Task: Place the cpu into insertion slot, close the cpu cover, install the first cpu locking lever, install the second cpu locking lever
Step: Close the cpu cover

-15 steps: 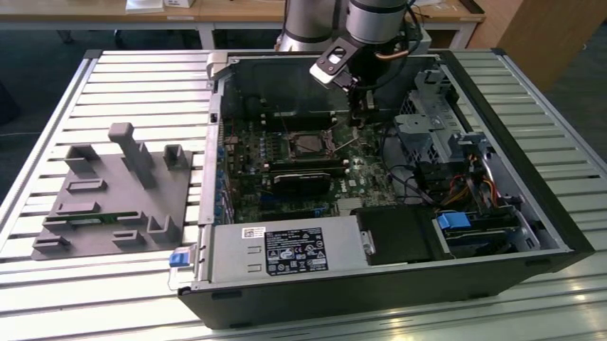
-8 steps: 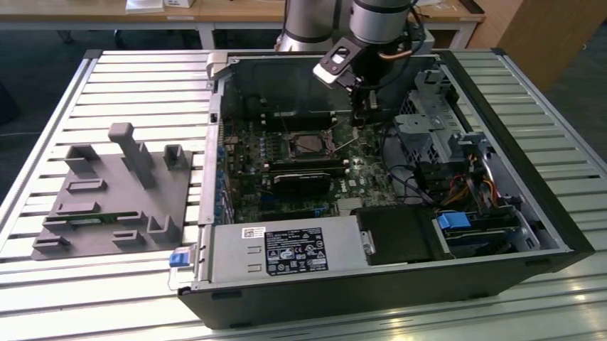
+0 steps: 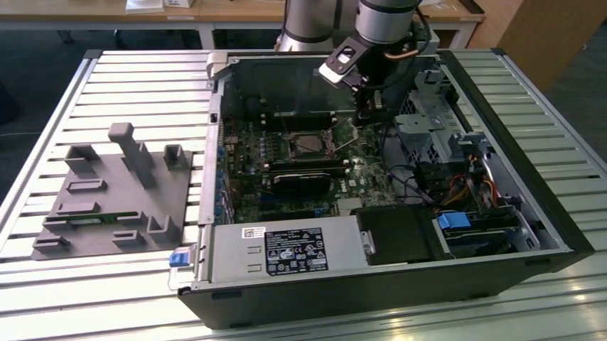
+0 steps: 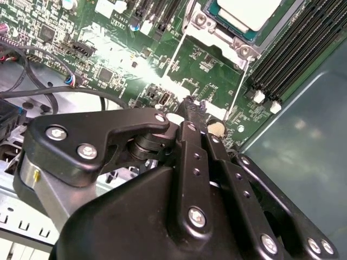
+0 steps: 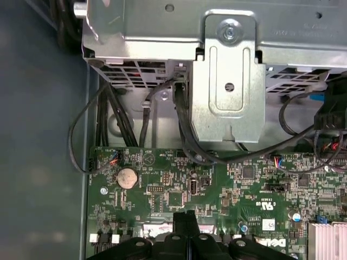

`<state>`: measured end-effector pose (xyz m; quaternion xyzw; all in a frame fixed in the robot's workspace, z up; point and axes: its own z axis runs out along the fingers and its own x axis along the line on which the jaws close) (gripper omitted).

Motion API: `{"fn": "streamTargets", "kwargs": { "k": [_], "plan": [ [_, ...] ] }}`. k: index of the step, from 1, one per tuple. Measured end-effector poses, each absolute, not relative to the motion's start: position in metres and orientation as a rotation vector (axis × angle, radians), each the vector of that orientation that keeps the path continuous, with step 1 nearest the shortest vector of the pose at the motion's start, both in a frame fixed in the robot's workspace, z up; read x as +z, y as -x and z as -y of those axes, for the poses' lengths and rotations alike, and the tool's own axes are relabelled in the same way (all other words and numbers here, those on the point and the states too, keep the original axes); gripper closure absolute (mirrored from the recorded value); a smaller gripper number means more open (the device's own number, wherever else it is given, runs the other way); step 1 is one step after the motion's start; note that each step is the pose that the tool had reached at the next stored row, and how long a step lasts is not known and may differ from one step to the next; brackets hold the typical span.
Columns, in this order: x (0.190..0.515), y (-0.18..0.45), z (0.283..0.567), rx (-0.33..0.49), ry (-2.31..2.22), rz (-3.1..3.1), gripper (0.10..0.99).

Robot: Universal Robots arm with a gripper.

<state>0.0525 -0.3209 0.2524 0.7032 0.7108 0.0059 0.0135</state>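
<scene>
A slatted metal table (image 3: pixel 133 78) carries an open computer case (image 3: pixel 379 298) and, beside it, a grey fixture (image 3: pixel 104 206).

I'm looking at the open case (image 3: pixel 379 302), lying on its side on the slatted table (image 3: pixel 133 85). At the exterior view's left a grey fixture (image 3: pixel 114 192) with posts and pockets sits on the slats, apart from the case. Inside the case, along the near edge, is the power supply (image 3: pixel 284 252). A blue tab (image 3: pixel 178 259) sits at its end toward the exterior view's left, and a black shroud (image 3: pixel 403 231) is just beside its other end. Orange and red wires (image 3: pixel 474 188) run farther back on that side. In the second wrist view I see black memory slots (image 4: pixel 293 59). In the first wrist view there is a coin cell (image 5: pixel 127 176) on the board, a metal bracket (image 5: pixel 230 92), and black cables (image 5: pixel 182 122) beside it.
</scene>
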Motion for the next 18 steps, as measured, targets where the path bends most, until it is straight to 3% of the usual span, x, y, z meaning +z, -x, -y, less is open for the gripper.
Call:
{"fn": "streamTargets", "kwargs": {
  "k": [18],
  "plan": [
    [0.249, -0.065, 0.317, 0.001, -2.199, -2.222, 0.980]
  ]
}}
